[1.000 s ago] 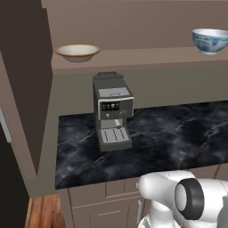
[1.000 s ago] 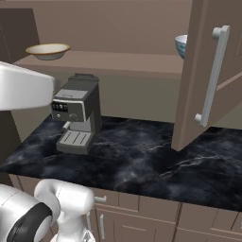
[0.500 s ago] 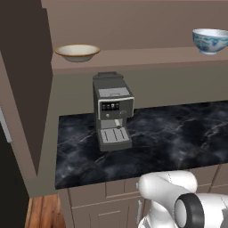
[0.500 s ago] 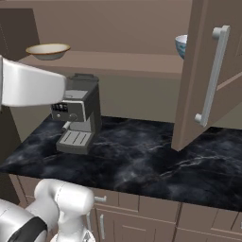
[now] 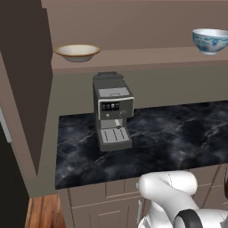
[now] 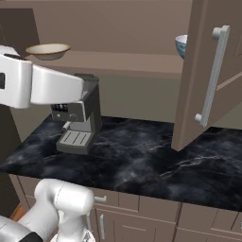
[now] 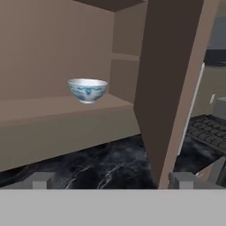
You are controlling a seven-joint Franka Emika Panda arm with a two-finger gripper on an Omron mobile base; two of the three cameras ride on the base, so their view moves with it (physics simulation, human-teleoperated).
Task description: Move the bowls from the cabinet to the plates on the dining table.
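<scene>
A: What does the room look like around the robot?

B: A glossy black surface (image 5: 178, 138) with white veins runs along a brown wall, with taupe drawer fronts (image 6: 156, 208) beneath it. A grey coffee machine (image 5: 112, 111) stands on the surface toward the left. Above it is the open cabinet (image 5: 133, 26), with a plain brown shelf (image 5: 147, 60). At the lower left of the left base view a strip of wooden floor (image 5: 42, 211) shows.

A: And the bowls?

B: Both sit on that shelf, well apart. The shallow cream bowl (image 5: 77, 52) is at the left end, above and a little left of the coffee machine. The white bowl with the blue pattern (image 5: 210, 41) is at the right end. In the right base view the open cabinet door (image 6: 208, 75), with its long silver handle (image 6: 213, 75), hides part of the blue-patterned bowl.

A: What is the gripper doing?

B: The gripper (image 7: 112, 181) is spread wide and holds nothing; its two tips stand far apart at the bottom of the hand view, with the black surface between them. It touches nothing that I can see.

A: How is the arm set?

B: The white forearm (image 6: 42, 85) reaches level across the left of the right base view, in front of the coffee machine. The hand looks toward the blue-patterned bowl and the door's edge. It seems well short of the shelf, though I cannot judge that gap firmly.
</scene>
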